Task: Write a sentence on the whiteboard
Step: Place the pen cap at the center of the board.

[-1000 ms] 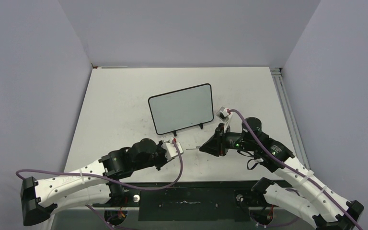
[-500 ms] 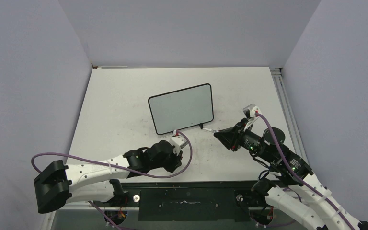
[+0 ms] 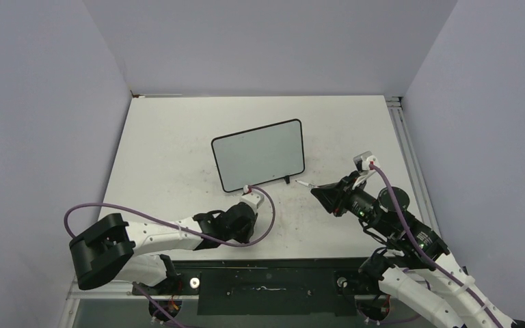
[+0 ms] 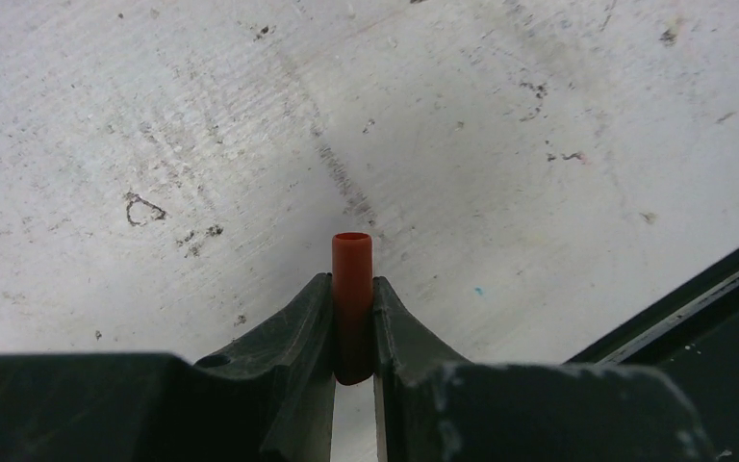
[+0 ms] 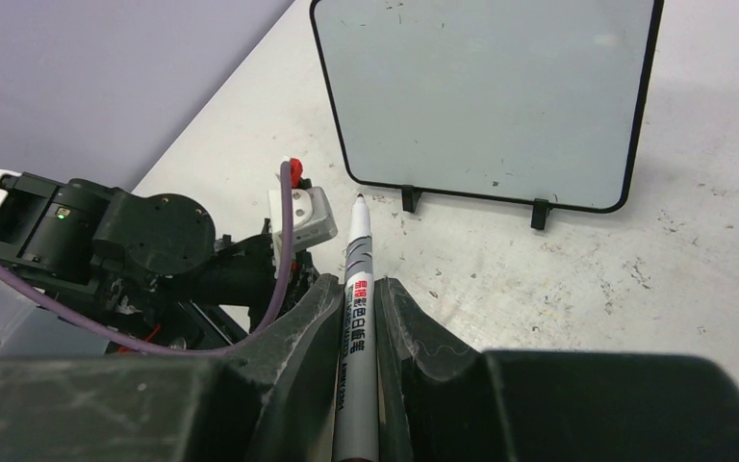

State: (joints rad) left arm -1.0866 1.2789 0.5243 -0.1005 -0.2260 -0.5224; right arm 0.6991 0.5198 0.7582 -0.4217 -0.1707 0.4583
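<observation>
Whiteboard (image 3: 258,154) sits mid-table, slightly tilted, its two feet (image 5: 410,199) on the 6 o'clock edge. No writing shows on its face yet. R gripper (image 5: 358,294) is clamped on an uncapped marker (image 5: 358,241) with the nib pointing out front. In the top view it sits at abt 4 o'clock from the board, just off the lower R corner, with the nib aimed at roughly 10 o'clock. L gripper (image 4: 352,284) is pinched on the red cap (image 4: 352,255) and hangs low over the smudged tabletop (image 3: 178,150), at abt 6 o'clock from the board's L foot.

Step in hand, as I read it: set the red cap down on the table and let go.

To write well after that:
- Start near the board's 10–11 o'clock corner so there's room for a full line, and run the strokes twd 3 o'clock.
- The marker is held far back on the barrel, so it'll lever easily. Use light pressure or it may slip in the jaws.
- The board is small and looks light, so it could skid under a stroke. Keep downward force gentle.
- Keep L arm and its cable clear at 6–7 o'clock, w/ the cap left on the table for recapping.
- Lift the nib fully btwn letters to avoid drag lines.
</observation>
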